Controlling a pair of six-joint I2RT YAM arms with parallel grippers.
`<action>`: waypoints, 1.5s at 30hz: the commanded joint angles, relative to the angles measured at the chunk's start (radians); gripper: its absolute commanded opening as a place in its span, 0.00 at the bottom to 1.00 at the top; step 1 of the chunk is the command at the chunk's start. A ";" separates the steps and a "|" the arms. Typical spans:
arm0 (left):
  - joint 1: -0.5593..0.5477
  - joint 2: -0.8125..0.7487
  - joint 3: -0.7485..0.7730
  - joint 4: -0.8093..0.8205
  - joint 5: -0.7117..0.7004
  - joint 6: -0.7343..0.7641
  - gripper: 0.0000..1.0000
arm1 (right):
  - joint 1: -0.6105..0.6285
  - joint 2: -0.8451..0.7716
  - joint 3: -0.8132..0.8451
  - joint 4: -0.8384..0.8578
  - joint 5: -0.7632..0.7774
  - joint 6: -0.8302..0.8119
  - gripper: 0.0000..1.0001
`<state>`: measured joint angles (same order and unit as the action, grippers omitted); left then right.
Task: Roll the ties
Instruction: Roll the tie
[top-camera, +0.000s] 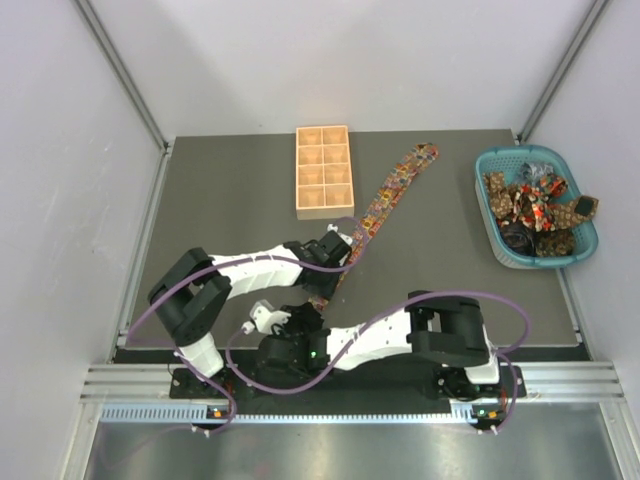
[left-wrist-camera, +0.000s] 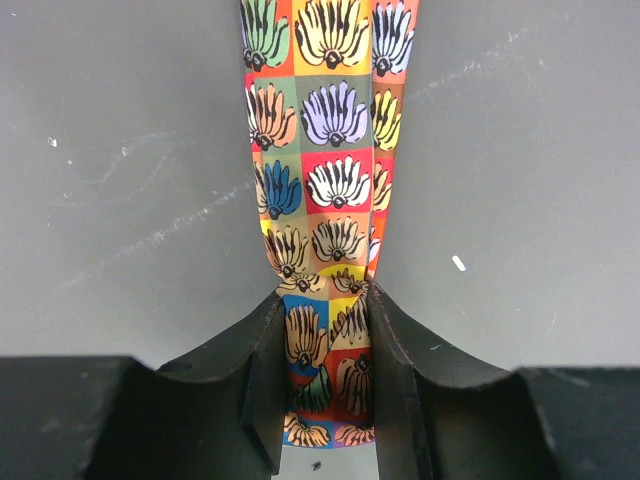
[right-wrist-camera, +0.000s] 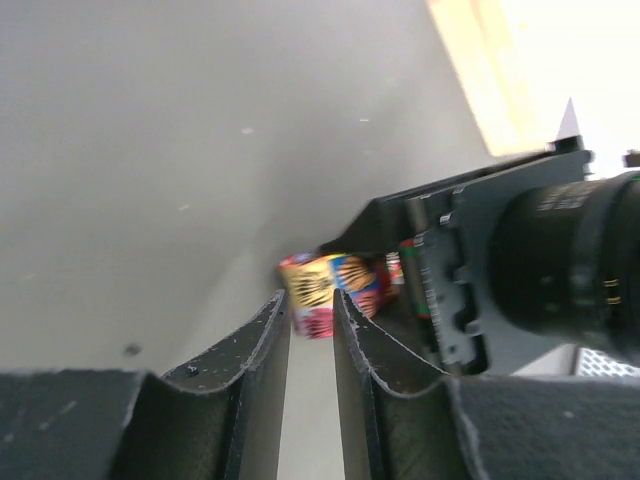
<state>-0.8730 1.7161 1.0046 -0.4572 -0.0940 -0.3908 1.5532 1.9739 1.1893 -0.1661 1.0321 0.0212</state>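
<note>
Just right of the wooden tray (top-camera: 299, 170), seen from above, a printed tie (top-camera: 395, 185) slants down past its near corner, where the left gripper (top-camera: 337, 243) sits on it. In the left wrist view, the jaws pinch the tie's flat strip. In the right wrist view, the right gripper (right-wrist-camera: 310, 302) stands narrow, with the tie's end (right-wrist-camera: 318, 285) beyond its tips; it holds nothing.

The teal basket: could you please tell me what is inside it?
A tangled heap of patterned ties fills the teal basket; how many there are, and whatever lies beneath the heap, is covered.
</note>
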 joint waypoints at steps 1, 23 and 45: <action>0.002 0.102 -0.049 -0.101 0.030 0.006 0.38 | -0.013 0.014 0.073 -0.108 0.105 0.033 0.25; 0.002 0.151 -0.020 -0.118 0.022 0.024 0.46 | -0.076 0.177 0.127 -0.225 0.037 0.080 0.21; 0.008 0.043 -0.038 -0.140 -0.023 -0.010 0.60 | -0.088 0.141 0.144 -0.223 0.020 0.059 0.21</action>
<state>-0.8715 1.7260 1.0275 -0.5056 -0.1284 -0.3759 1.4826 2.1376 1.3003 -0.3801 1.0729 0.0780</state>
